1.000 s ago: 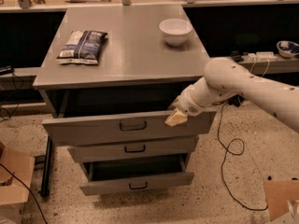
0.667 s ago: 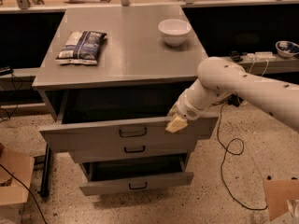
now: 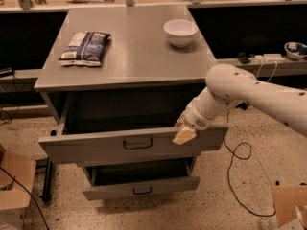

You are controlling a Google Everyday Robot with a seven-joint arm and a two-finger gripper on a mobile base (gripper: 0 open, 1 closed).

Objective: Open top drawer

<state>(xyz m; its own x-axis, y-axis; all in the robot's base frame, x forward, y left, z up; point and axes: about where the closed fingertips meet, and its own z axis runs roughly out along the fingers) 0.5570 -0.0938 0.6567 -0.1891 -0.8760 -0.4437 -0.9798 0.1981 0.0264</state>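
The top drawer [image 3: 96, 150] is the wide grey one directly under the cabinet top. It stands pulled out toward me, and its dark inside shows behind the front. Its small black pull handle [image 3: 137, 143] sits at the centre of the front. My gripper [image 3: 184, 134], cream-coloured at the end of the white arm [image 3: 240, 92], rests at the upper edge of the drawer front, right of the handle. A lower grey drawer [image 3: 110, 190] with its own handle [image 3: 142, 190] is partly out beneath it.
On the grey cabinet top [image 3: 144, 56] lie a chip bag [image 3: 85, 47] and a white bowl [image 3: 180, 32]. Cardboard boxes stand on the floor at left [image 3: 14, 186] and right [image 3: 288, 205]. A black cable [image 3: 240, 152] loops on the floor to the right.
The top drawer has slid farther out toward the camera, exposing more of its inside. My gripper has moved with the drawer front toward the camera.
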